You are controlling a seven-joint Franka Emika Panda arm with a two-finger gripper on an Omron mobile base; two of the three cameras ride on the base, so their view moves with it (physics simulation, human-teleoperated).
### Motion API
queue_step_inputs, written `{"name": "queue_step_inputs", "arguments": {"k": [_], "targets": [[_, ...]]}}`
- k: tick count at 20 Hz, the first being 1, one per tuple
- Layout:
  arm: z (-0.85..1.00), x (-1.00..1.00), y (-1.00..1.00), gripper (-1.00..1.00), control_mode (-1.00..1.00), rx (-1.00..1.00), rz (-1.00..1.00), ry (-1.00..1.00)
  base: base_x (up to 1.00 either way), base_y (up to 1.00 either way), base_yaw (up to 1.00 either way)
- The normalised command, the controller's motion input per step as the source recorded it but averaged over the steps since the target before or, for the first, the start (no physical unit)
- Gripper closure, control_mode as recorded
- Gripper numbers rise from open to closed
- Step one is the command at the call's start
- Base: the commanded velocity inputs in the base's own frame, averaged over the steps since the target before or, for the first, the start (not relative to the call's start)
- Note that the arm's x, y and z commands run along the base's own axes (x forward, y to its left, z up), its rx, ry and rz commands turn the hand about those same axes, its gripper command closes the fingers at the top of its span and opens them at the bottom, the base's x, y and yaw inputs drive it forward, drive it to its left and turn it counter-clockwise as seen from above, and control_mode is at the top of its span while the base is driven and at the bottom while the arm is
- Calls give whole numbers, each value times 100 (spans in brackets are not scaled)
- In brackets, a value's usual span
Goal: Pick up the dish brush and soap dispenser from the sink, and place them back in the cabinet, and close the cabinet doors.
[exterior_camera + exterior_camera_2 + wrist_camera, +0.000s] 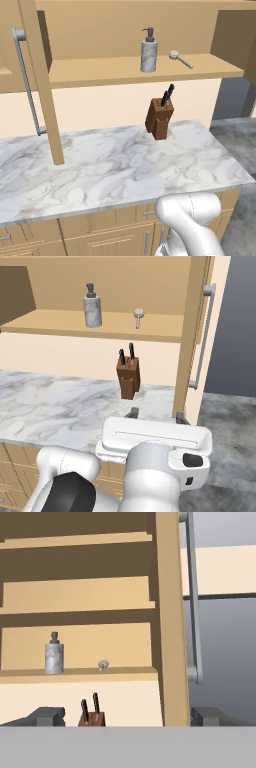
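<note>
Both items sit on the cabinet [125,72] shelf: soap dispenser [148,52], dish brush [179,58] at its 3 o'clock. My gripper [127,717] is spread wide, empty. I judge door-closing is in hand; next I must reach the open door [192,336] at 2 o'clock.

Soap dispenser [149,51] upright on cabinet [125,70] shelf; dish brush [179,58] lying just right of it, apart. Cabinet door [44,85] open at left. Knife block [160,118] stands on marble tabletop [100,165] below.
</note>
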Motion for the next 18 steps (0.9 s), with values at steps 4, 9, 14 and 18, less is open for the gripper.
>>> {"name": "queue_step_inputs", "arguments": {"k": [4,9,14,18], "targets": [[-9,0,-20,-100,-100,0,0,0,0,0,0],[-8,0,-20,-100,-100,0,0,0,0,0,0],[0,0,-28,-100,-100,0,0,0,0,0,0],[0,0,-26,-100,-100,0,0,0,0,0,0]]}}
